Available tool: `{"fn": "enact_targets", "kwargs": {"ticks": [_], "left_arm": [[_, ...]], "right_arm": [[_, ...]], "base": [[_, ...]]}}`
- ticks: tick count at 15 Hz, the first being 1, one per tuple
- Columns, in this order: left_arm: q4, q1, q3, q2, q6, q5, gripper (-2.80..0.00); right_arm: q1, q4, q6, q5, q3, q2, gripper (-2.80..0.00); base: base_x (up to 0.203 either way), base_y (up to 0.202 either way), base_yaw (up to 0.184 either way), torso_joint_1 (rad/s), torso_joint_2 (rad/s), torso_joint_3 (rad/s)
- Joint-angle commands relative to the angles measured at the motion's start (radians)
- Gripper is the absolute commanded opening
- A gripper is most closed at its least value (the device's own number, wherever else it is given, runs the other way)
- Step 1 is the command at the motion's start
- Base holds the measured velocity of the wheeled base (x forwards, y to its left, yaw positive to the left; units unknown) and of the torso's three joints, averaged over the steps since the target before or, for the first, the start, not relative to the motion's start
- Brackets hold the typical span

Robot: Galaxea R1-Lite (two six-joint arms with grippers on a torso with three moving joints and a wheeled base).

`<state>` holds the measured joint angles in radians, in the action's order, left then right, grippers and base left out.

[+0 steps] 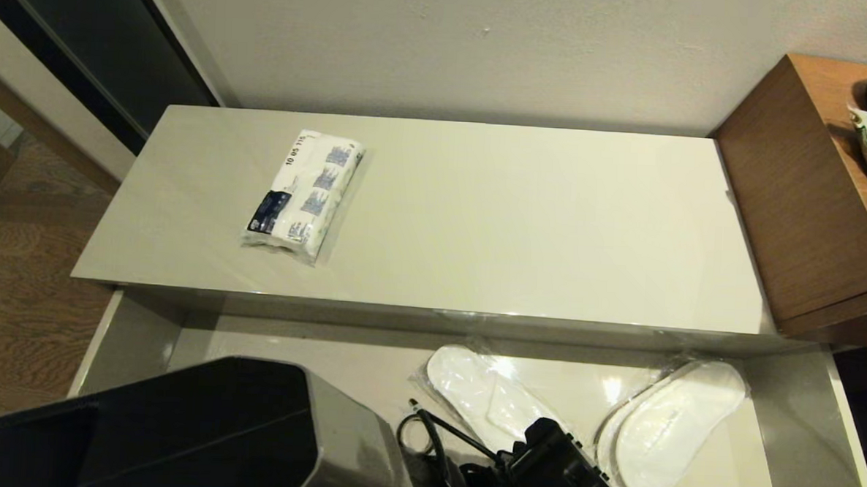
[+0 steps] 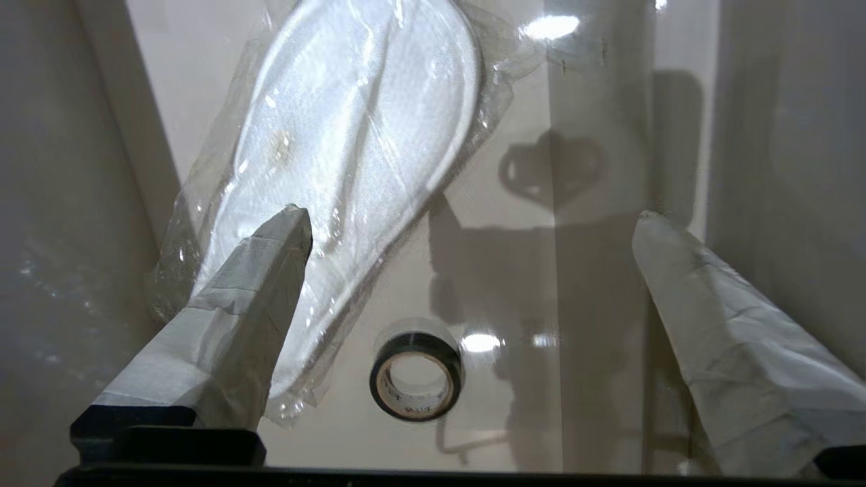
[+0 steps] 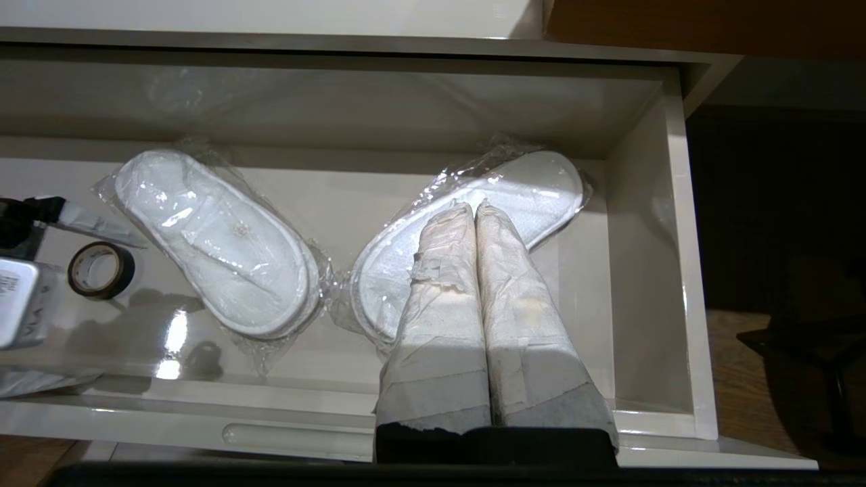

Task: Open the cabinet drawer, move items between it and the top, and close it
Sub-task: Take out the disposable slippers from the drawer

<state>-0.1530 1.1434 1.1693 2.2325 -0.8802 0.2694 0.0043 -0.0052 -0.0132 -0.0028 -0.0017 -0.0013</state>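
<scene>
My L gripper (image 2: pixel 473 223) fingers spread over small black tape ring (image 2: pixel 416 376) in open glossy grey-beige drawer (image 3: pixel 653 270), R gripper (image 3: pixel 475 206) fingers pressed together empty above plastic-sealed flat white slippers (image 3: pixel 216 243), white blue-patched tissue packet (image 1: pixel 304 194) on cream cabinet top (image 1: pixel 515 225).

The long glossy cream-beige cabinet top (image 1: pixel 478 223) carries one soft white plastic tissue packet with blue printed patches (image 1: pixel 304 196), lying flat toward its left end. Below it, the wide pale grey-beige drawer (image 3: pixel 649 270) stands pulled out, and on its floor lie two flat white slippers sealed in clear plastic (image 3: pixel 216 243) (image 3: pixel 473 230), apparently just apart, with a small black ring of tape (image 3: pixel 101 270) near the left one.
</scene>
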Motion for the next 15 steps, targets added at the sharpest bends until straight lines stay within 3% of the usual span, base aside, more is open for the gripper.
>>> {"fn": "enact_targets", "kwargs": {"ticks": [1, 7, 11, 12, 15], "left_arm": [[0.001, -0.021, 0.023, 0.081, -0.006, 0.005, 0.0], [0.039, -0.094, 0.245, 0.265, -0.017, 0.01, 0.0], [0.092, -0.119, 0.296, 0.292, -0.005, 0.002, 0.0], [0.087, -0.119, 0.296, 0.294, 0.012, 0.006, 0.0], [0.089, -0.117, 0.353, 0.315, 0.18, 0.047, 0.0]], "right_arm": [[0.0, -0.001, -0.001, 0.0, 0.0, 0.001, -2.8], [0.0, -0.001, -0.001, 0.0, 0.0, 0.001, -2.8], [0.0, 0.001, -0.002, 0.0, 0.0, 0.001, -2.8], [0.0, 0.0, -0.001, 0.0, 0.0, 0.001, -2.8], [0.0, -0.001, -0.001, 0.0, 0.0, 0.001, -2.8]], "base": [[0.0, 0.0, 0.0, 0.0, 0.0, 0.0], [0.0, 0.0, 0.0, 0.0, 0.0, 0.0], [0.0, 0.0, 0.0, 0.0, 0.0, 0.0], [0.0, 0.0, 0.0, 0.0, 0.0, 0.0], [0.0, 0.0, 0.0, 0.0, 0.0, 0.0]]}}
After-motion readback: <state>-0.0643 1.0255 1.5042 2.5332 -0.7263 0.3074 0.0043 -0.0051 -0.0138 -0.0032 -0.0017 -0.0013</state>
